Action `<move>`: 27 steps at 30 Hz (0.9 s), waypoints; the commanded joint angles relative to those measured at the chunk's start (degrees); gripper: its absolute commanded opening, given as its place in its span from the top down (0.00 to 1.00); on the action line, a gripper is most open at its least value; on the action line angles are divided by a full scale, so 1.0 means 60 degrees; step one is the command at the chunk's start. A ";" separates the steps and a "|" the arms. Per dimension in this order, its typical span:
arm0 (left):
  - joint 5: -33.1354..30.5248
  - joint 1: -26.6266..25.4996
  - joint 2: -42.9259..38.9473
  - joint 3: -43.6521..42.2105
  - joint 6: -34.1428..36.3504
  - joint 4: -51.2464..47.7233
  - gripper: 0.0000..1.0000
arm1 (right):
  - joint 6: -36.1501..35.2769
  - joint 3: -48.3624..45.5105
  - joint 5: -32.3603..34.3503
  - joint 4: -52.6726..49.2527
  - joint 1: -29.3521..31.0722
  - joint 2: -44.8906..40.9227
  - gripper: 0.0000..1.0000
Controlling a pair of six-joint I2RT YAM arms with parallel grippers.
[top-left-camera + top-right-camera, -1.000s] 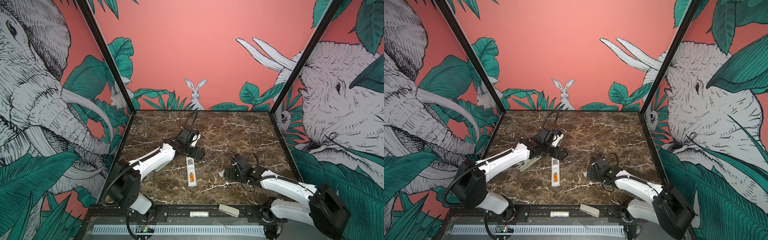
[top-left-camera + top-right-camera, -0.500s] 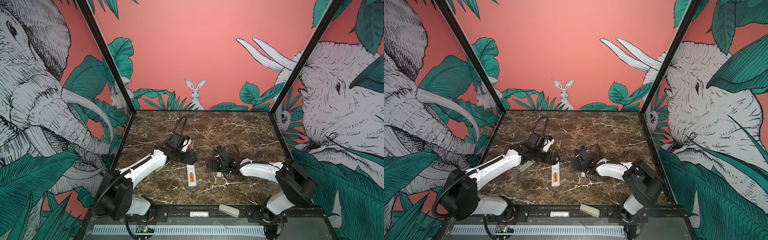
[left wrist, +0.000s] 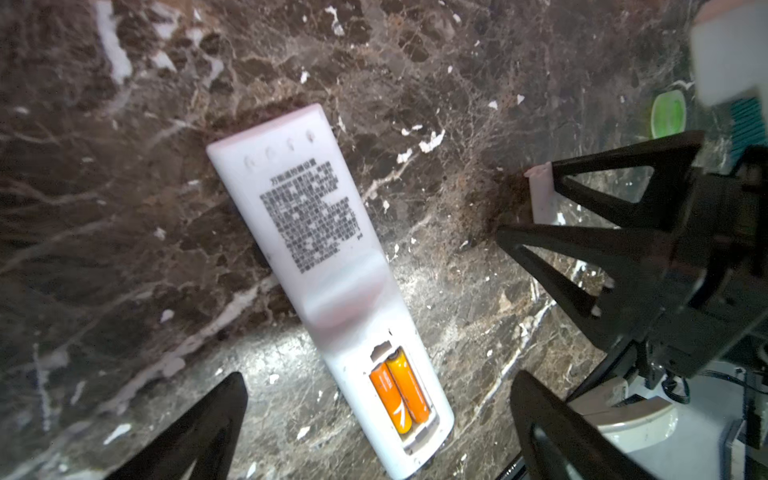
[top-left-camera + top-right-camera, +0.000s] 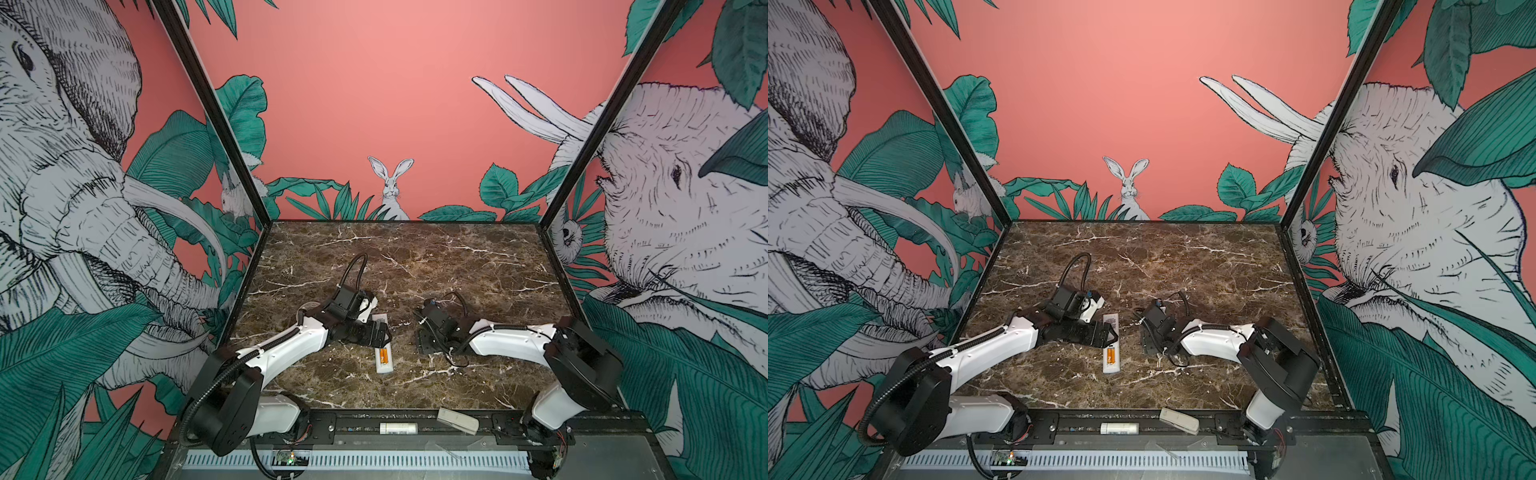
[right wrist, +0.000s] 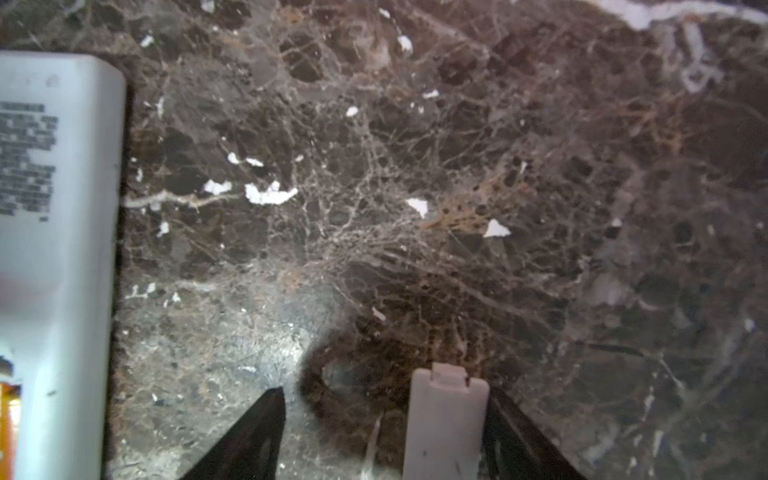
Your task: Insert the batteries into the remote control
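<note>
Beneath your left claw (image 3: pixel 376 376), the tabletop (image 4: pixel 457 257) carries the remote control (image 3: pixel 316 232), back up. That claw gapes wide; your right claw (image 5: pixel 386 392), alongside, stands apart. Both batteries (image 3: pixel 399 390) sit in the remote's bay; a white cover (image 5: pixel 444 424) touches one right-claw finger (image 5: pixel 523 436).

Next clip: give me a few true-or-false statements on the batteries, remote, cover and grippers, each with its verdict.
1. Both batteries sit in the remote. True.
2. The remote lies buttons up. False: its printed back faces up.
3. The cover is fitted on the remote. False: it is off, beside the remote, between the right gripper's fingers.
4. The left gripper is open. True.
5. The left gripper holds a battery. False: it holds nothing; its jaws stand apart over the remote.
</note>
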 commanded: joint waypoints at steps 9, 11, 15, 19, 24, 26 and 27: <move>0.0146 -0.1130 -0.0504 -0.1124 -0.1426 0.1028 0.01 | -0.0065 0.0010 0.0811 -0.2189 0.0240 0.0359 0.41; 0.0123 -0.1589 -0.0484 -0.1266 -0.1781 0.1352 0.01 | -0.0166 0.0081 0.0921 -0.2298 0.0253 0.0384 0.44; 0.0152 -0.1912 -0.0458 -0.1486 -0.2376 0.2011 0.01 | -0.0361 0.0149 0.0972 -0.2326 0.0253 0.0455 0.54; 0.0213 -0.2090 -0.0367 -0.1478 -0.2654 0.2484 0.01 | -0.0571 0.0266 0.0933 -0.2371 0.0246 0.0605 0.63; 0.0411 -0.2338 0.0189 -0.1277 -0.2836 0.3118 0.01 | -0.0694 0.0225 0.1065 -0.2387 0.0248 0.0506 0.72; 0.0513 -0.2371 0.0393 -0.1153 -0.2870 0.3285 0.01 | -0.0811 0.0208 0.1132 -0.2403 0.0243 0.0429 0.74; 0.0526 -0.2371 0.0437 -0.1094 -0.2849 0.3279 0.01 | -0.0840 0.0196 0.1191 -0.2433 0.0233 0.0381 0.74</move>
